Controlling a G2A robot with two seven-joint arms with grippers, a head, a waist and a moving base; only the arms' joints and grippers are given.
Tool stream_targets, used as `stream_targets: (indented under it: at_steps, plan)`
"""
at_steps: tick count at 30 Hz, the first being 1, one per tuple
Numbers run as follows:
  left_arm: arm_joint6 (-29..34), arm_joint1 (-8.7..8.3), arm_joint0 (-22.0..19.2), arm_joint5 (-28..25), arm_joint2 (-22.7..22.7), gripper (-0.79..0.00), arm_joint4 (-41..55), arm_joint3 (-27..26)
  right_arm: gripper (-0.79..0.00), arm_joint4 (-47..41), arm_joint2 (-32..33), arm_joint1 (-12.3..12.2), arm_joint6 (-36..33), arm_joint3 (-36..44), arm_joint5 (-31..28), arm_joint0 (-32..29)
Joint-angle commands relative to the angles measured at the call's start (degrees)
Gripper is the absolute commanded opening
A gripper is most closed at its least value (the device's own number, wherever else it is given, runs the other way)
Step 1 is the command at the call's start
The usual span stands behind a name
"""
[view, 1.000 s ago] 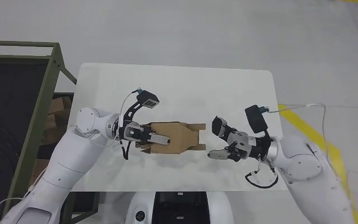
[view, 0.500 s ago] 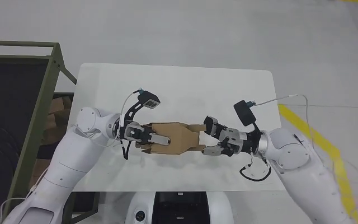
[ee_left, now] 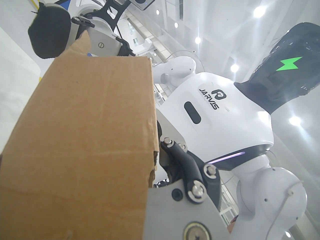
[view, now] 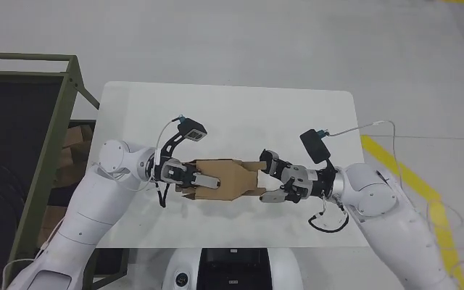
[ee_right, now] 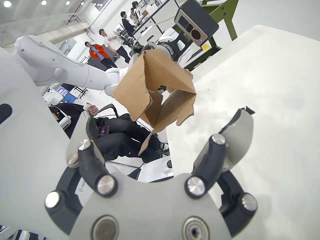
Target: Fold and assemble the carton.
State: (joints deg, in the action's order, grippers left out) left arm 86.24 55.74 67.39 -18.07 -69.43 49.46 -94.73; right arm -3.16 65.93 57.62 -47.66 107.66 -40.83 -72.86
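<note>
Brown corrugated cardboard carton (view: 230, 179) is near the front middle of the white table (view: 232, 109), one end clamped in the left gripper (view: 194, 177); the right gripper (view: 272, 179) is spread wide at its opposite flaps.

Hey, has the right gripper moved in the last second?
Yes. In the top view the right gripper has slid across the table toward the carton, and its open fingers now reach the carton's flapped end.
</note>
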Motion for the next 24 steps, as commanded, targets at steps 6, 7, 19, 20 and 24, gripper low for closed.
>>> stream_targets:
  at_steps: [6, 7, 19, 20, 24]
  plan:
    - [0.23, 0.49, -0.35, 0.23, 0.33, -0.785, -0.51, 0.29, 0.000, 1.50, -1.02, 0.06, 0.98, 0.96, 1.81, -0.51]
    - [0.23, 0.56, -0.45, 0.24, 0.40, -0.785, -0.59, 0.28, 0.000, 1.50, -1.02, 0.06, 0.98, 0.96, 1.81, -0.51]
    - [-0.22, 0.76, -0.19, -0.22, 0.09, -0.785, -1.24, -0.36, 0.000, 1.50, -1.02, 0.06, 0.98, 0.96, 1.81, -0.51]
    - [-0.22, 0.76, -0.19, -0.22, 0.09, -0.785, -1.24, -0.36, 0.000, 1.52, -1.13, 0.09, 1.37, 1.03, 2.19, -0.67]
    - [-0.22, 0.76, -0.19, -0.22, 0.09, -0.785, -1.24, -0.36, 0.000, 1.07, -1.80, 0.24, 2.35, 1.57, 5.40, -0.39]
